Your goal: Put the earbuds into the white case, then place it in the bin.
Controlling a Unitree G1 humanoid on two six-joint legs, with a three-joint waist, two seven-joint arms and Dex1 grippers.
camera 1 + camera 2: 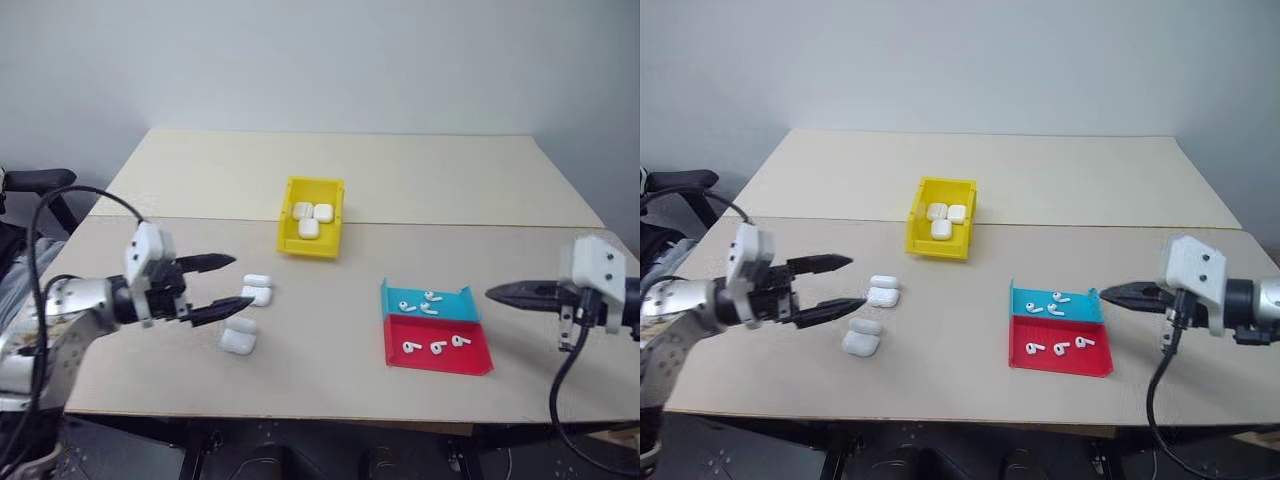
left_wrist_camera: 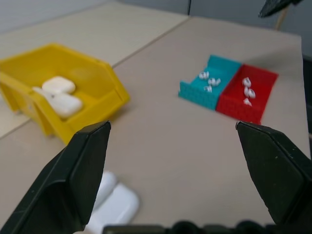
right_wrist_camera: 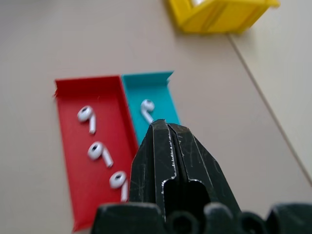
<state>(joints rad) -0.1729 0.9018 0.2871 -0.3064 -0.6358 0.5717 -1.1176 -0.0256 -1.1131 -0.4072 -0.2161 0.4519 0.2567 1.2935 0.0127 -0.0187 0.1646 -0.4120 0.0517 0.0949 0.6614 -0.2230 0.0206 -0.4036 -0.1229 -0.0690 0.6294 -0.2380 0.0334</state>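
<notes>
White earbuds lie in a teal tray (image 1: 392, 298) and a red tray (image 1: 478, 358): three earbuds (image 1: 426, 300) in the teal one and three earbuds (image 1: 437, 346) in the red one. Two open white cases (image 1: 257, 294) sit on the table left of centre. The yellow bin (image 1: 290, 236) stands mid-table with three white cases (image 1: 311, 217) inside. My left gripper (image 1: 241, 282) is open and empty, its fingertips just left of the loose cases. My right gripper (image 1: 492, 293) is shut and empty, hovering to the right of the trays.
Two beige tables meet at a seam (image 1: 450, 224) behind the trays. A black cable (image 1: 562, 385) hangs from my right arm past the front edge. A dark chair (image 1: 35, 182) stands beyond the table's left side.
</notes>
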